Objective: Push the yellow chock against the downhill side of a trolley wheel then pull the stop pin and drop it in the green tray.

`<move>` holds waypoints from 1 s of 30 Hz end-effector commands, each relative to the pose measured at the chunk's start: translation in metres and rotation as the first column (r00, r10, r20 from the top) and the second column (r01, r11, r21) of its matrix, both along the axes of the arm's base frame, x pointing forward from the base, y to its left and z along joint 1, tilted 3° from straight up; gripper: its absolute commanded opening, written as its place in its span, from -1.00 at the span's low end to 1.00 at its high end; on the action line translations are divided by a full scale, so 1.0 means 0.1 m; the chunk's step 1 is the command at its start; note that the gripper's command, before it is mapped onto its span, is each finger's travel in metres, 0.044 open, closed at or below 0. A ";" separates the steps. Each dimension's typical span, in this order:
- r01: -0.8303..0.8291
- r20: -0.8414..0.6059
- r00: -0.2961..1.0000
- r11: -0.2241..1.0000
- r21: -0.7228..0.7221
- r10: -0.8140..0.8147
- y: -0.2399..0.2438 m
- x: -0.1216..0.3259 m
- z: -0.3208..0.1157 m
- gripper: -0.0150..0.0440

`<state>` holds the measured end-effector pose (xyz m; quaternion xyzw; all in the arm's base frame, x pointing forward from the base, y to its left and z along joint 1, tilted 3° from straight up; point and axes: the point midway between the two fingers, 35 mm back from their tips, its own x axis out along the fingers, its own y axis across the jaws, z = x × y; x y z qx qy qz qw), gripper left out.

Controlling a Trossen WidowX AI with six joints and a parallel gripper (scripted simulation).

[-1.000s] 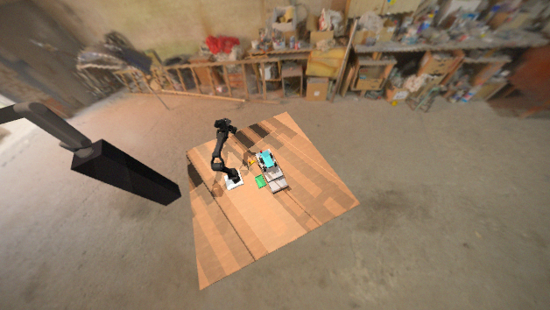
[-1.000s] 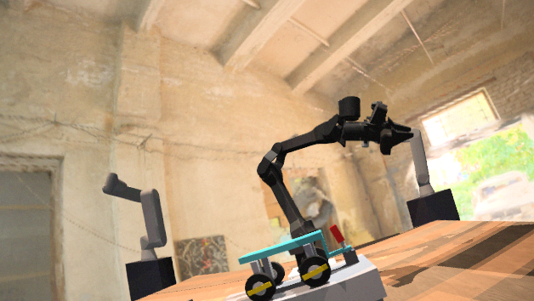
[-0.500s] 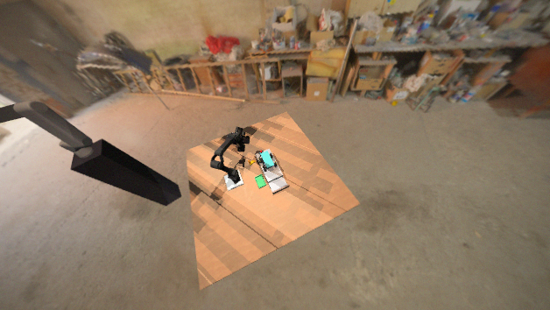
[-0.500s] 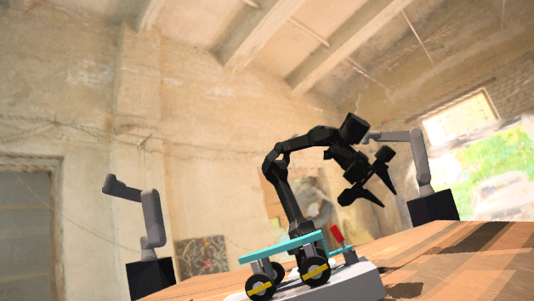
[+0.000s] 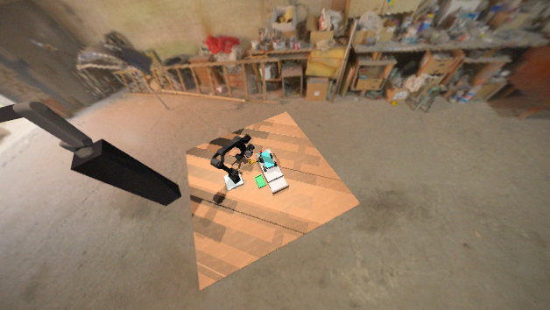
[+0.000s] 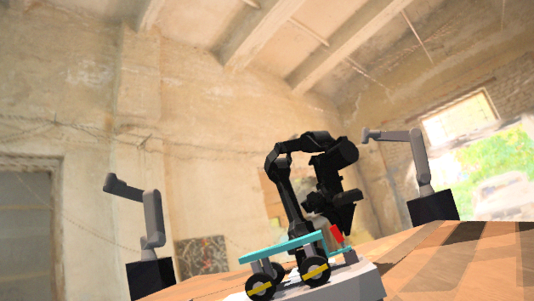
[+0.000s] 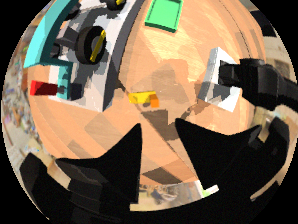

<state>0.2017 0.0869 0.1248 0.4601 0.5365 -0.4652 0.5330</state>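
The teal trolley (image 5: 267, 159) (image 6: 281, 247) (image 7: 43, 44) stands on the pale ramp (image 5: 278, 184) (image 6: 355, 284) (image 7: 94, 101). The red-headed stop pin (image 5: 261, 151) (image 6: 337, 234) (image 7: 44, 89) stands in its block at the uphill end. The yellow chock (image 5: 251, 162) (image 7: 141, 96) lies on the table beside the ramp's uphill part, its orange handle (image 7: 155, 102) toward the robot base side; its black rubber cannot be made out. The green tray (image 5: 260, 181) (image 7: 164, 15) lies beside the ramp's lower part. My gripper (image 7: 158, 124) is partly open and empty, pointing down above the table, clear of the chock.
The robot's white base plate (image 5: 234, 184) (image 7: 228, 100) stands on the wooden table top (image 5: 306, 193), across the tray and chock from the ramp. In the exterior view my arm (image 6: 289, 200) rises behind the trolley. Two grey arms on dark pedestals (image 6: 150, 276) (image 6: 434, 208) stand farther back.
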 end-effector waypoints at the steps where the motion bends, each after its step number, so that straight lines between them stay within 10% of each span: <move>1: 0.018 -0.013 1.000 1.000 -0.012 -0.018 -0.03 -0.02 -0.02 0.15; 30: 0.018 -0.013 1.000 1.000 -0.012 -0.018 -0.03 -0.03 -0.61 0.15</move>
